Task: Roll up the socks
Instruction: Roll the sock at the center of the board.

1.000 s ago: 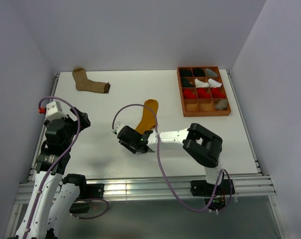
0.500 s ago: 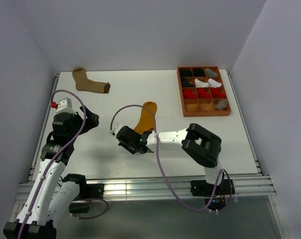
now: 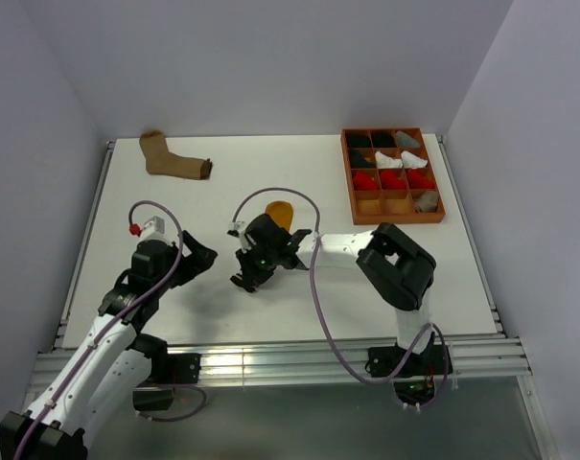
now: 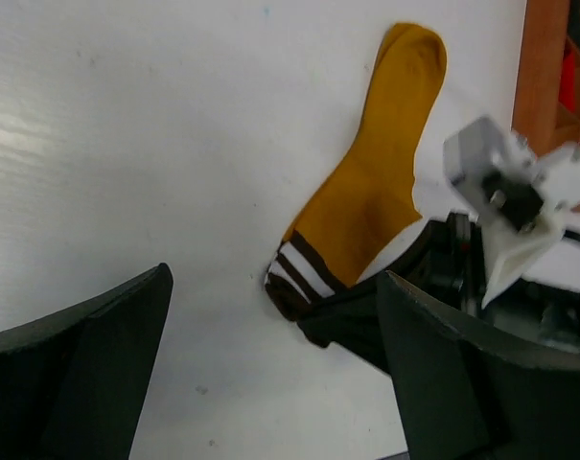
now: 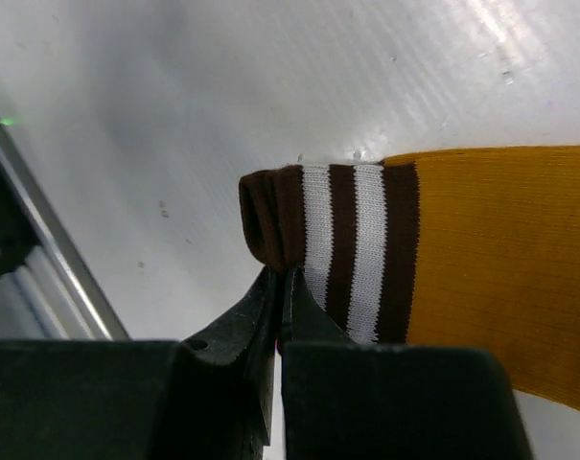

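Change: your right gripper (image 5: 278, 287) has just clamped shut on striped cuff of mustard sock (image 4: 366, 201), lying mid-table, toe toward tray (image 3: 393, 218). Left gripper (image 4: 270, 364) has swung in close, jaws wide, empty. Rolling looks ready to begin; tan sock (image 3: 170, 161) untouched, far-left.

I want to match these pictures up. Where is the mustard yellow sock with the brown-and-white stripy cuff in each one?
Top external: the mustard yellow sock is mid-picture, mostly hidden under the right arm.
Left wrist: the sock is central, toe at top.
Right wrist: the sock fills the right side, cuff central.
Shared landmark: the right gripper, shut at the cuff.
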